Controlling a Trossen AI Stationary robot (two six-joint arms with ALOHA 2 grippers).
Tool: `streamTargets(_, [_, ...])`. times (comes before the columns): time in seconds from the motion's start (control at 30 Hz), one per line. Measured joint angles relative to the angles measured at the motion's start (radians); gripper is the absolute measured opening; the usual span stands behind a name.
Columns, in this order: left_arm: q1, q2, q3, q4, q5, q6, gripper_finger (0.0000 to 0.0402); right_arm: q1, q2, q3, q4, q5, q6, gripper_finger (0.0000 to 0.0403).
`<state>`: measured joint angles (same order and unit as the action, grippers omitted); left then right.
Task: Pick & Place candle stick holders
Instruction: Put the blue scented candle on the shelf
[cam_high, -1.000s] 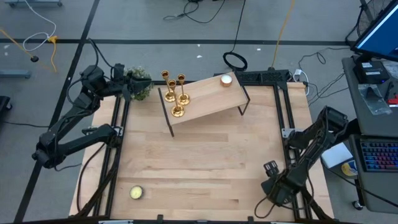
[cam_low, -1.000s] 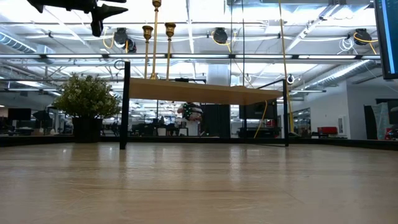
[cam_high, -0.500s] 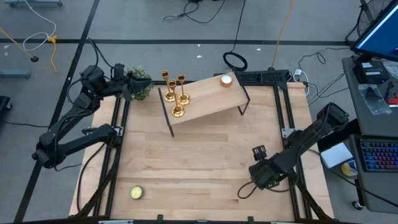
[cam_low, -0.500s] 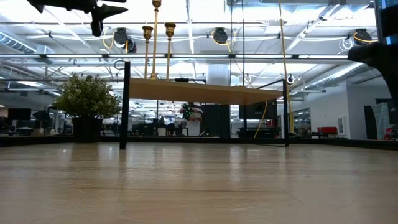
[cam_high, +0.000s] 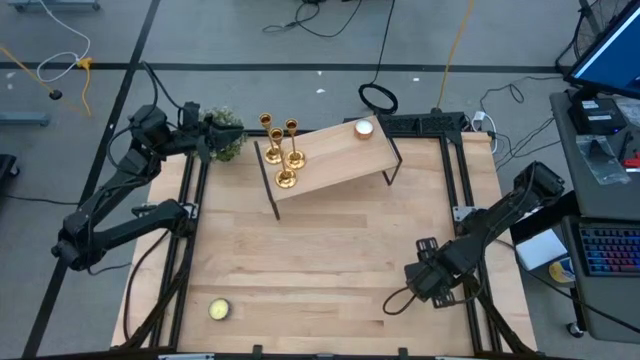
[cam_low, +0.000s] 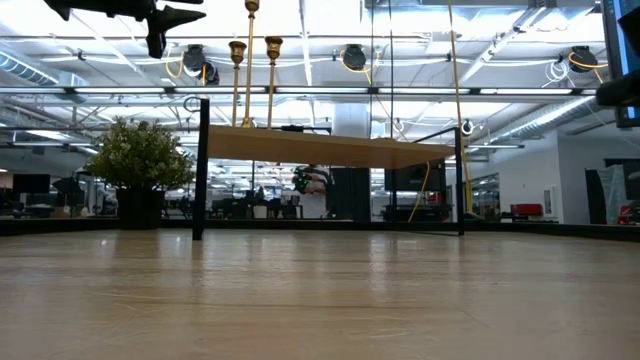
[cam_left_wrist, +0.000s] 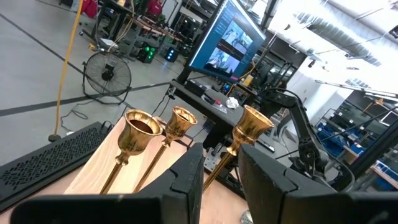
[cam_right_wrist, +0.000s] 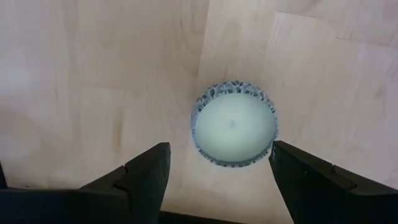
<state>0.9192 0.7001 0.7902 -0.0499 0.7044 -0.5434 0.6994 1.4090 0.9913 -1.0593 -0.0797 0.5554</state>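
My right claw (cam_high: 428, 246) hangs open and empty over a pale tealight (cam_right_wrist: 234, 123) on the light wood table (cam_high: 320, 260). My left claw (cam_high: 205, 142), nearly closed and empty, hovers beside three gold candle stick holders (cam_high: 281, 152) standing on a raised wooden shelf (cam_high: 340, 160). Grey floor, cables and monitors surround us

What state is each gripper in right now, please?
Left gripper: narrowly open, empty, facing the candle stick holders.
Right gripper: open, empty, above a white tealight.
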Motion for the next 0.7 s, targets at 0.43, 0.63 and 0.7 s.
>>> streamTargets(0.43, [0.000,0.000,0.000,0.000,0.000,0.018,0.0102,0.000,0.000,0.000,0.078,0.000,-0.070,0.0265])
streamTargets(0.63, [0.000,0.000,0.000,0.000,0.000,0.019,0.0102,0.000,0.000,0.000,0.134,0.001,-0.070,0.0265])
streamTargets(0.7, [0.000,0.000,0.000,0.000,0.000,0.019,0.0102,0.000,0.000,0.000,0.123,0.001,-0.070,0.0265])
